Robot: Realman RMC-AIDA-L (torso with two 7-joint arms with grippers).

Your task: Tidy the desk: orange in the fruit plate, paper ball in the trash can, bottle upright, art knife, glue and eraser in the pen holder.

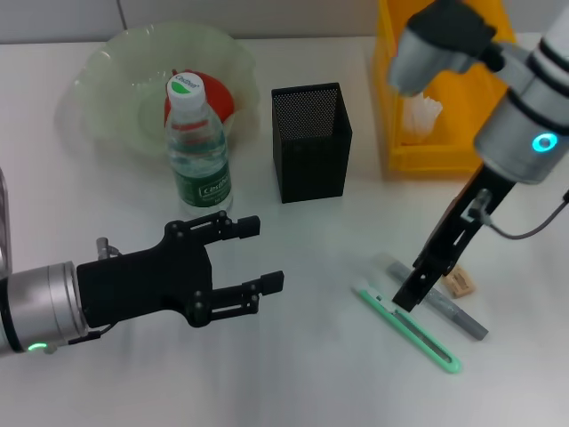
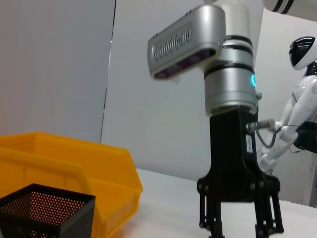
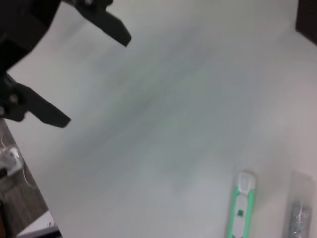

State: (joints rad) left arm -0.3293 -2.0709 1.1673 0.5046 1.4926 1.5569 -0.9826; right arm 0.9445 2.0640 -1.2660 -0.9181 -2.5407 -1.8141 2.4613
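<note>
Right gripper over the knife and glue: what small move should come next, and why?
Probably lower the right gripper the last bit onto the green knife and close. It hangs right above the knife's far end, beside the grey glue stick, and the holder looks empty. The left gripper waits open.

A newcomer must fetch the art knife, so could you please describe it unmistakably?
Start at the black mesh pen holder; nearer the robot on the white desk lie two long items. The art knife is the flat green-and-white one, beside the grey glue stick.

Bright, even light (right wrist view blurred).
</note>
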